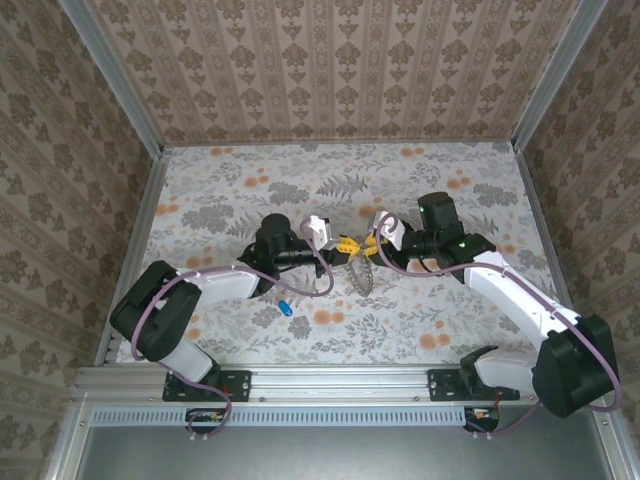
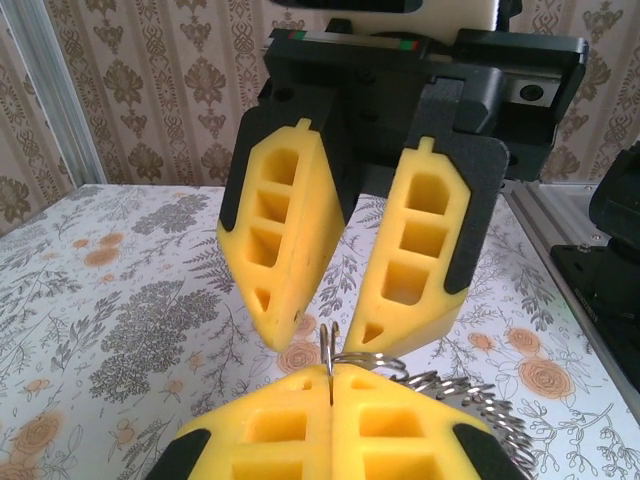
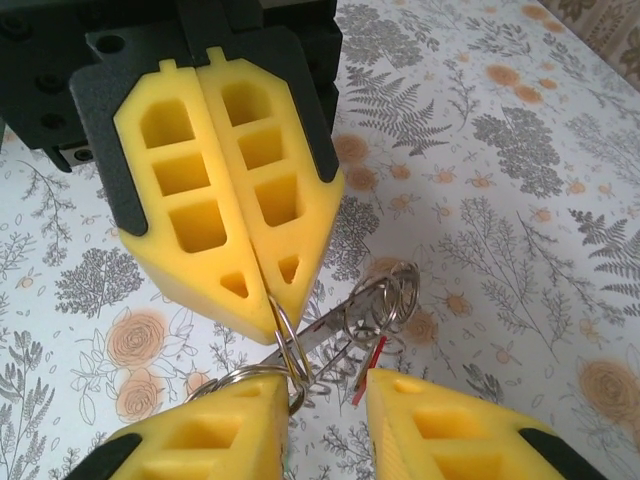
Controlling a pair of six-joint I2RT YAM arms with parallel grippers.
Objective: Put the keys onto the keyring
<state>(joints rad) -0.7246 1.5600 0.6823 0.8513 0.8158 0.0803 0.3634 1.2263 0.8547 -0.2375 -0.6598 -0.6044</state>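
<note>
The large thin silvery-grey wire keyring (image 1: 360,274) hangs in the air above the middle of the table, between the two grippers. It dangles below their tips as a bunch of coiled loops. In the right wrist view, one loop of the keyring (image 3: 283,330) runs up into the seam between the left gripper's fingers. A flat silvery strip and a small red sliver sit among the loops lower down, but they are too tangled to tell what they are.

The left gripper (image 1: 345,243) has its yellow foam-padded fingers pressed together, pinching the ring wire at the very tips. Its own camera shows the wire rising from the closed seam (image 2: 330,372), with more coils spilling to the right.

The right gripper (image 1: 371,243) faces it tip to tip. Its two yellow fingers stand apart with a clear gap between them (image 2: 330,338). In its own view, the ring's lower loops lie just beside the inner edge of one finger (image 3: 215,430), and nothing is clamped.

A small blue object lies flat on the floral-patterned tabletop (image 1: 450,330). It lies apart from the ring, on the left arm's side and nearer the bases. Patterned brown wallpaper panels (image 1: 330,70) enclose the table.
</note>
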